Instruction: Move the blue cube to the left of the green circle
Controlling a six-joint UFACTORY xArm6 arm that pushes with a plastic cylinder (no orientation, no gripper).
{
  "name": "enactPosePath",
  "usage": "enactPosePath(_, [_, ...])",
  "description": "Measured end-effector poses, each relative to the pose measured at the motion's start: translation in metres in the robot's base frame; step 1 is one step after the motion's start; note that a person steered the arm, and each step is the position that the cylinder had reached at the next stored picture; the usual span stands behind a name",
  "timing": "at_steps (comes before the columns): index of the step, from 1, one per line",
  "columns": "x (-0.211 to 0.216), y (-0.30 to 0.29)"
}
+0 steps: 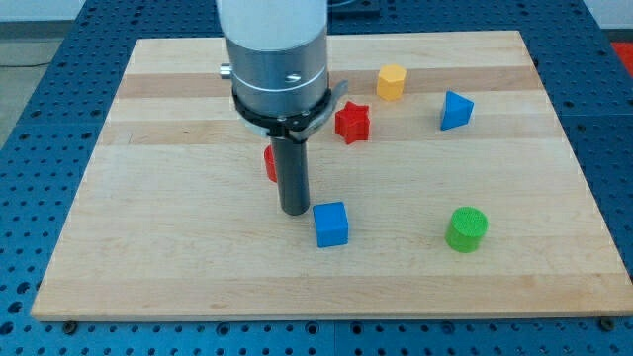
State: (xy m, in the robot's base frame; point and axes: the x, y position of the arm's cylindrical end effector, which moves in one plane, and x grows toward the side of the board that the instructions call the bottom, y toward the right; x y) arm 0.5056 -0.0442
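Observation:
The blue cube (331, 223) sits on the wooden board (148, 237), a little below the board's middle. The green circle (467, 228), a short cylinder, stands to the cube's right at about the same height in the view, well apart from it. My tip (294, 211) is just to the left of the blue cube and slightly above it, close to its upper left corner. I cannot tell whether it touches the cube.
A red block (269, 163) is partly hidden behind the rod. A red star (352, 122) lies above the cube. A yellow hexagon block (392, 81) and a blue triangle block (455, 111) lie at the upper right.

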Motion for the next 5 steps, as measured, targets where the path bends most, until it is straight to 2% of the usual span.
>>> enactPosePath(2, [0.026, 0.000])
enactPosePath(3, [0.026, 0.010])
enactPosePath(5, [0.026, 0.053])
